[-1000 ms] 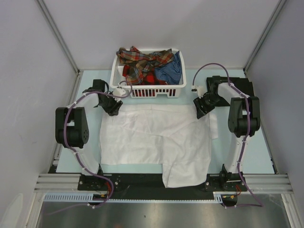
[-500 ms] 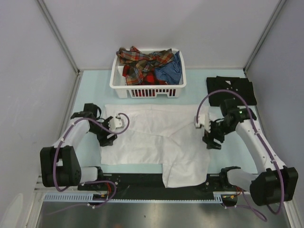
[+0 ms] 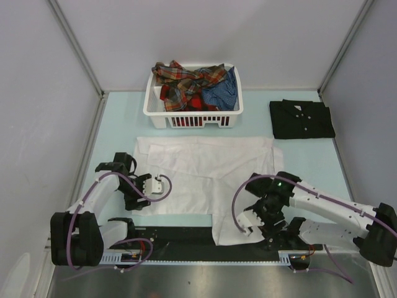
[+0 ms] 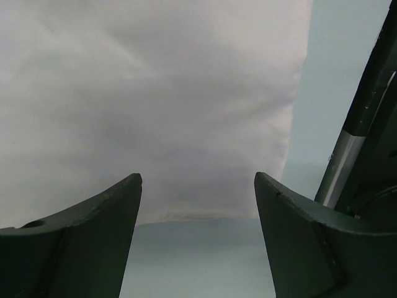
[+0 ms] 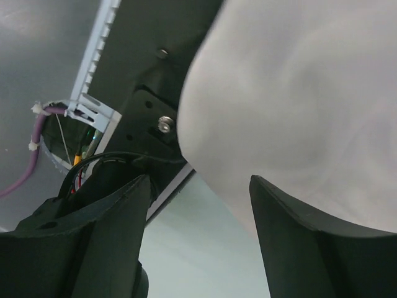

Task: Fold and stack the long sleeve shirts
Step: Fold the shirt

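A white long sleeve shirt (image 3: 205, 174) lies spread flat mid-table, and its near-right part hangs over the black front rail (image 3: 186, 234). My left gripper (image 3: 136, 196) sits low at the shirt's near-left corner. It is open, with bare table between its fingers and the shirt's edge (image 4: 155, 93) just ahead of the left gripper (image 4: 198, 177). Open as well, my right gripper (image 3: 268, 228) stands beside the shirt's near-right edge (image 5: 298, 93); the shirt and some table show between the right gripper's (image 5: 200, 177) fingers. A folded black shirt (image 3: 301, 119) rests at the back right.
A white slatted basket (image 3: 192, 116) at the back centre holds plaid shirts (image 3: 186, 79) and a blue one (image 3: 223, 93). Grey walls close in the left, back and right. The black rail and arm bases run along the near edge.
Both arms have swung from the shirt's far corners down to its near corners, and both grippers have opened wider. The black shirt behind the right arm now shows.
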{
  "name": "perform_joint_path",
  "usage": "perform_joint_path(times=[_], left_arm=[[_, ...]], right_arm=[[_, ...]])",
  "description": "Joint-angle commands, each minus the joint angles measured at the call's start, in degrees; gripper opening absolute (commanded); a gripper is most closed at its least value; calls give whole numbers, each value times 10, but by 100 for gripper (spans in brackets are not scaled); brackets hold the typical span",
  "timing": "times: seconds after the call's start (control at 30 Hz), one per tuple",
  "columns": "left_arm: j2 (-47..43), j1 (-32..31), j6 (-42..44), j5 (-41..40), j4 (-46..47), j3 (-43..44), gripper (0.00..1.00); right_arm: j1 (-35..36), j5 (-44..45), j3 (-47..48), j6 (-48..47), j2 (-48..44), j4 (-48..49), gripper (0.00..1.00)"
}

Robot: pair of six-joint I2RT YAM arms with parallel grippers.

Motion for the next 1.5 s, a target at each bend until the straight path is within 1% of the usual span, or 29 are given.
perform_joint_path(times=[0.0, 0.1, 0.17, 0.23, 0.27, 0.33, 0.37, 0.43, 0.5, 0.57, 0.73, 0.8, 0.83, 0.9, 0.93, 1.0, 1.1, 1.23, 1.3, 1.33, 1.47], left_arm=[[-8, -3, 24, 2, -6, -7, 78], [-20, -3, 23, 3, 2, -19, 77], [-25, -3, 9, 4, 18, -22, 76], [-30, -2, -7, 10, 35, -20, 76], [-30, -2, -30, 14, 40, -18, 75], [-36, -1, -43, 27, 51, -15, 75], [-41, 0, -58, 30, 54, -15, 75], [-59, 4, -63, 36, 59, -21, 75], [-69, 6, -57, 34, 61, -34, 75], [-81, 9, -48, 28, 60, -45, 75], [-100, 10, -46, 19, 65, -71, 75], [-105, 10, -49, 16, 68, -73, 75], [-107, 10, -51, 16, 67, -73, 75], [-114, 10, -48, 12, 63, -73, 75], [-116, 10, -39, 10, 61, -75, 75], [-123, 10, -28, 5, 61, -82, 75], [-115, 10, -14, 0, 65, -87, 75], [-105, 10, -16, 11, 68, -81, 75], [-101, 10, -17, 14, 67, -76, 75], [-100, 10, -15, 12, 67, -74, 75], [-98, 10, -9, 8, 61, -73, 74]], right_arm=[[100, 27, 5, 27, 3, 7, 70], [125, 32, -16, 16, 15, 35, 65], [132, 26, -9, 53, 28, 68, 62], [135, 18, 10, 80, 72, 117, 61], [142, 18, 26, 126, 90, 136, 60], [158, 6, 34, 163, 130, 172, 57], [186, 6, 28, 197, 135, 186, 56], [217, 13, 11, 227, 129, 228, 55], [253, 7, -10, 243, 122, 242, 54], [274, 3, -17, 247, 119, 241, 52], [335, -12, -16, 259, 117, 242, 54], [362, 2, -26, 278, 126, 263, 55], [384, 25, -40, 286, 135, 275, 56], [388, 43, -47, 308, 146, 306, 56], [390, 66, -51, 317, 154, 315, 57], [389, 83, -50, 324, 182, 326, 56], [381, 100, -47, 338, 186, 331, 53], [378, 83, -44, 330, 137, 324, 50], [362, 55, -26, 312, 127, 289, 45], [355, 36, -23, 307, 122, 279, 45], [315, 16, -17, 291, 103, 269, 42]])
